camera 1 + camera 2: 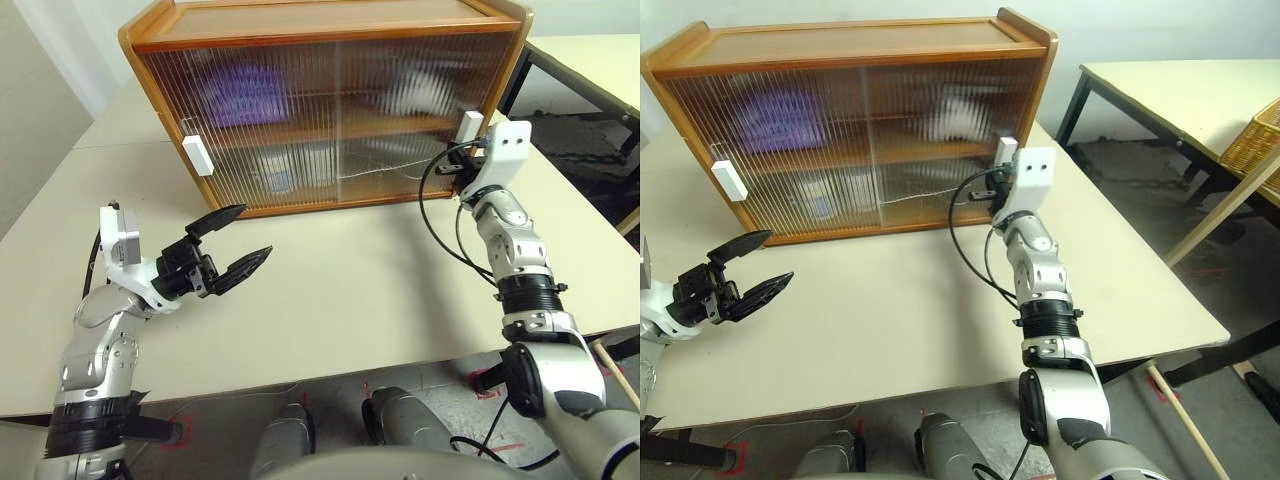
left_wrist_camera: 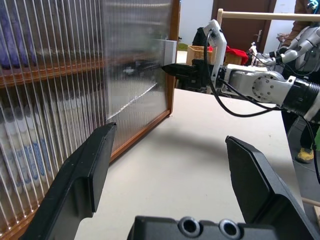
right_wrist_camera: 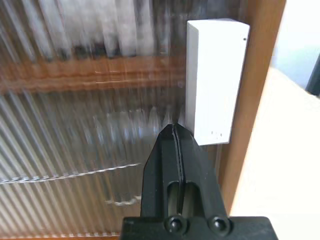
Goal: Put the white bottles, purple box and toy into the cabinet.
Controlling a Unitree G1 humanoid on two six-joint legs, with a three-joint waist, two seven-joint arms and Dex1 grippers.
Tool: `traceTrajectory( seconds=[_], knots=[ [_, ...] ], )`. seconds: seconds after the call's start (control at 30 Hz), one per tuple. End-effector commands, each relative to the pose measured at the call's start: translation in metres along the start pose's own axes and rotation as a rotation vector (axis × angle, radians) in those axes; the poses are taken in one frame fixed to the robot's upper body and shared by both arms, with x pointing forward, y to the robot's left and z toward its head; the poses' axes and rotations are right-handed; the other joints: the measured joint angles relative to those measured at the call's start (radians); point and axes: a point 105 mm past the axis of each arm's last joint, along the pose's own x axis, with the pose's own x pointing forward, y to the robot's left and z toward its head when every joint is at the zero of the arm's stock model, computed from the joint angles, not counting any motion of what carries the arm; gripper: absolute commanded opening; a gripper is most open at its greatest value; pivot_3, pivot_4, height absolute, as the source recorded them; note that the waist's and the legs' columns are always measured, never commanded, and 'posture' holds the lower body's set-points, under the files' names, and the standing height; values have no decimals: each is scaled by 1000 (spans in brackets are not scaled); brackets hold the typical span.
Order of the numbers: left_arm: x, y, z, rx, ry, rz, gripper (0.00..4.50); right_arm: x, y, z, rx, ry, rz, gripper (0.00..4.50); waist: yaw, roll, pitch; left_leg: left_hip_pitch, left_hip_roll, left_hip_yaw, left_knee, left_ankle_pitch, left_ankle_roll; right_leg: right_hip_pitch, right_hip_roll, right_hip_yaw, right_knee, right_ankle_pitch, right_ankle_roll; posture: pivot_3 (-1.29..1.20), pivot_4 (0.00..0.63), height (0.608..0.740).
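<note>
Right claw, closed, beside cabinet's white handle.

We hold our left arm bent at the near left, its left end effector hovering above the surface with both black fingers spread wide and nothing between them, pointing right and slightly upward. Our right arm reaches out long toward the far right, its wrist raised and a black cable looping beside the forearm. The right end effector has its two fingers pressed flat together, tips pointing forward and roughly level.
</note>
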Motion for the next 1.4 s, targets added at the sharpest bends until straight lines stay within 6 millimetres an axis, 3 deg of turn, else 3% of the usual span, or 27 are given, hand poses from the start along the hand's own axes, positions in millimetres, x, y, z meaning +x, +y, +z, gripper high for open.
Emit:
traceTrajectory(
  seconds=[0.03, 0.17, 0.33, 0.43, 0.7, 0.73, 0.77, 0.87, 1.07, 1.23, 1.4],
  knots=[
    [0, -3, -4, -6, 22, -3, 4500, -1, -18, -2, -15, 14, -83, 22, 3, 0, 0, 0, 0, 0, 0, 0, 0, 0, 0, 0, 0, 0, 0, -208, 64, 740],
    [-3, -1, -3, -10, 19, 11, 4500, -3, -6, 1, 24, -16, -24, 22, 5, 1, 0, -1, -1, 0, 0, 0, 0, 0, -2, 0, 0, 0, 2, -207, 68, 740],
    [-6, -1, -3, -12, 22, 26, 4500, -21, 55, 10, 103, -71, 362, 181, 0, 1, 1, -3, -1, 0, -2, 0, 0, -3, -2, 0, -1, -3, 5, -202, 72, 740],
    [-8, 0, -3, -14, 19, 46, 4500, -35, 64, 8, 138, -50, 459, 907, -3, 1, 1, -3, -1, 0, -3, 0, -1, -3, -1, 0, -1, -6, 4, -195, 73, 740],
    [-27, 3, -3, -42, 28, 138, 4500, -80, 59, -9, 190, 76, 703, 3878, 9, 1, 1, -5, -2, 0, -3, -1, -3, -2, -2, 1, -2, -8, 0, -193, 81, 740],
    [-30, 4, -3, -44, 32, 159, 4500, -86, 56, -9, 196, 85, 726, 4330, 9, 1, 2, -5, -2, 0, -3, -2, -4, -2, -2, 1, -2, -9, 0, -193, 82, 740],
    [-35, 6, -5, -48, 49, 193, 4500, -93, 51, -10, 219, 96, 757, 4468, 9, 0, 2, -5, -2, 0, -3, -2, -4, -2, -2, 1, -2, -10, -1, -191, 86, 740],
    [-58, 27, -14, -45, 101, 403, 4500, -114, 25, -14, 293, 172, 808, 4468, 12, 0, 5, -5, -3, 0, -4, -2, -4, -1, -1, 1, -2, -16, 9, -194, 90, 740],
    [-107, 56, -39, 11, 307, 717, 4500, -117, -59, -4, 266, 52, 609, 4468, 12, -4, 19, 2, -3, 0, -4, -1, -5, 5, -2, 3, -2, -17, 9, -190, 111, 740],
    [-150, 76, -39, 50, 362, 1011, 4500, -126, -99, -17, 208, 92, 474, 4468, 14, -6, 32, 3, -3, 0, -6, -3, -8, 4, -2, 3, -2, -18, 6, -165, 115, 740],
    [-158, 71, -31, 78, 349, 1042, 4500, -128, -132, -29, 151, 62, 299, 4468, 28, -4, 35, 5, -3, 1, -11, -4, -9, 4, -2, 3, -1, -16, -6, -117, 91, 740]
  ],
)
